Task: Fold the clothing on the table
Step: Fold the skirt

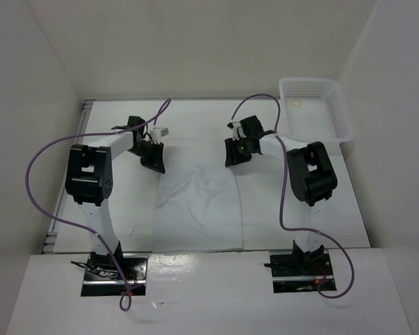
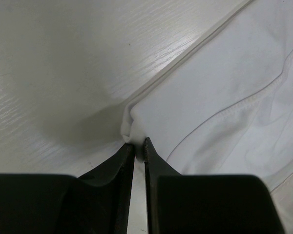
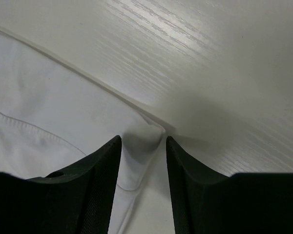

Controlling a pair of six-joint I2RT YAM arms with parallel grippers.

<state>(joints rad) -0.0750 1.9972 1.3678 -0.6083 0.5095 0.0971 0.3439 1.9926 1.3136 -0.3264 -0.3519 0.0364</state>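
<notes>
- The thin white fabric clothing [image 1: 199, 209] lies flat in the middle of the matte white desk [image 1: 195, 129], between the two arms and closer to the near edge than to the far one.
- From the top view it looks almost square, so I cannot tell its long axis for certain. Its sides run in line with the desk's edges, and its two far corners point away from the arm bases, one toward each pincer.
- A soft crease runs from near to far down its right part, and faint grey-blue wrinkles fan out from the far left corner.
- The left pincer [image 2: 138, 145] is at the far left corner. Its black fingers are almost together, with only a slit between the tips, and they pinch a small puckered fold of the cloth's edge.
- The right pincer [image 3: 143, 139] is at the far right corner. It stands about half open, one finger on each side of the corner point, which lies slightly bunched in the gap and is not clamped.
- A stitched hem line shows on the cloth in both wrist views.
- A rigid white plastic mesh basket [image 1: 318, 132] sits at the desk's far right corner, well apart from the cloth.
- Purple cables [image 1: 31, 181] loop off both arms, above the desk and away from the fabric.
</notes>
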